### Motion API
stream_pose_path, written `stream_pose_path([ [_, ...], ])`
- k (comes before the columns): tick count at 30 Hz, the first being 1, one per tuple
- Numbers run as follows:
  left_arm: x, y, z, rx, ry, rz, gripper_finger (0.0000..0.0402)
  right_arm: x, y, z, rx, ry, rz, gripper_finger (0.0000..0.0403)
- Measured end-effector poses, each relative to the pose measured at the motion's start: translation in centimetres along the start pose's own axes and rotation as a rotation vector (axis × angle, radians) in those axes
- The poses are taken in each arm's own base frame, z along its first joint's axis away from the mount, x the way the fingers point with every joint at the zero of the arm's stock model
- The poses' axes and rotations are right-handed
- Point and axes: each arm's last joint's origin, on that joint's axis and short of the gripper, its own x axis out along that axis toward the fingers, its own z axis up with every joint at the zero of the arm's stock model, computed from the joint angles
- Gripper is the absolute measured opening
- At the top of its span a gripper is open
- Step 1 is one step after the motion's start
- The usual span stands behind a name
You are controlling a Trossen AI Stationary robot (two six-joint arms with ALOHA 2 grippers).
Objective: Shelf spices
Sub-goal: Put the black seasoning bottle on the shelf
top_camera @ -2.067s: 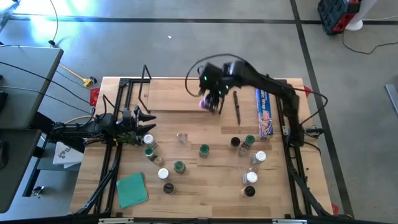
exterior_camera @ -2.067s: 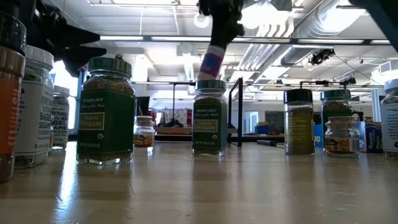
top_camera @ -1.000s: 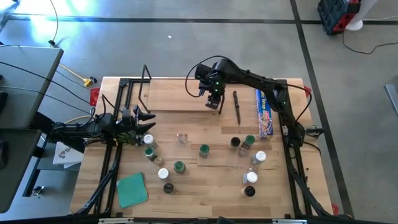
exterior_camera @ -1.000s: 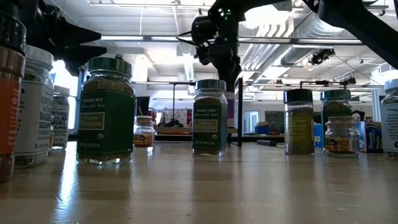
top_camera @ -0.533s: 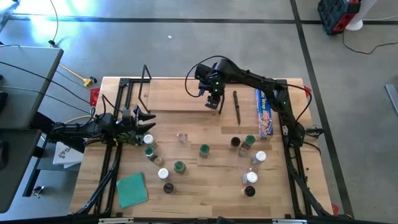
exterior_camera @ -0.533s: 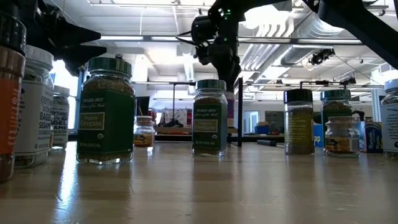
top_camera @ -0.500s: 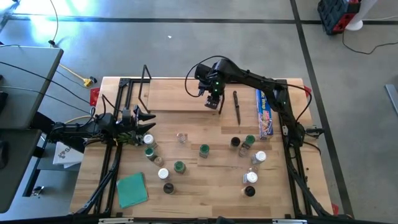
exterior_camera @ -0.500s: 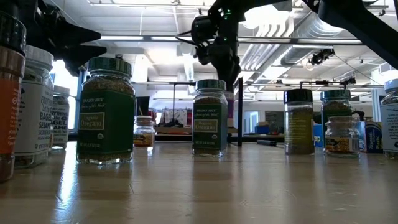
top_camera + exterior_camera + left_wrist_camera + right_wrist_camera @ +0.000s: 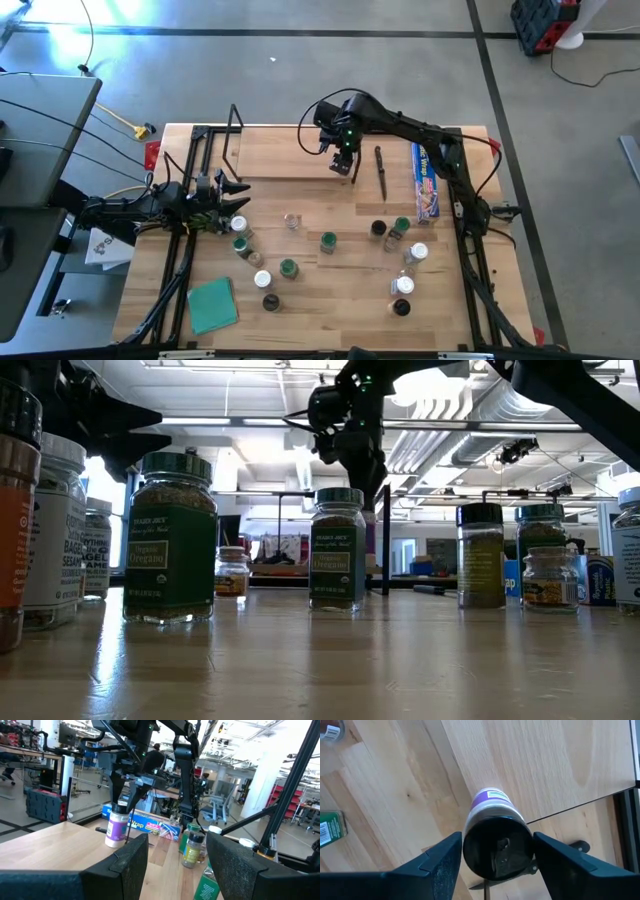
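where the right arm reaches across the upper middle of the high view, the right end effector (image 9: 342, 166) hangs straight over a purple-labelled jar (image 9: 491, 805) standing upright at the near edge of the shelf (image 9: 275, 152), the light-wood board in the upper centre of the desk (image 9: 330, 300). in the right wrist view the jar's dark lid sits between the two dark fingers (image 9: 441, 862), and a sliver of gap shows on each side, so the jaws look parted around the jar rather than clamped on it; whether they touch it i cannot tell for sure. the left wrist view shows the same jar (image 9: 117, 824) upright on the wood under that arm.

the left end effector (image 9: 232, 194) waits at the left edge of the desk in the high view, fingers apart and holding nothing, just beside a white-lidded jar (image 9: 238, 226).

the other spices (image 9: 328, 241) stand scattered over the lower half of the desk, well apart from the shelf. a long blue wrap box (image 9: 425, 181) lies at right, and a green pad (image 9: 212, 304) lies at lower left.
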Motion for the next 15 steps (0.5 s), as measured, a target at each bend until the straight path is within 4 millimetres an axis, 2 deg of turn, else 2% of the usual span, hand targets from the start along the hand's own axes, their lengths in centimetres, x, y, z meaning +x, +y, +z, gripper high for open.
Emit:
stream_pose_path([
  [15,0.0,0.0,0.0,0.0,0.0,0.0,0.0195,-0.02,-0.37,-0.01,-0.007,0.0,-0.038,0.0244],
])
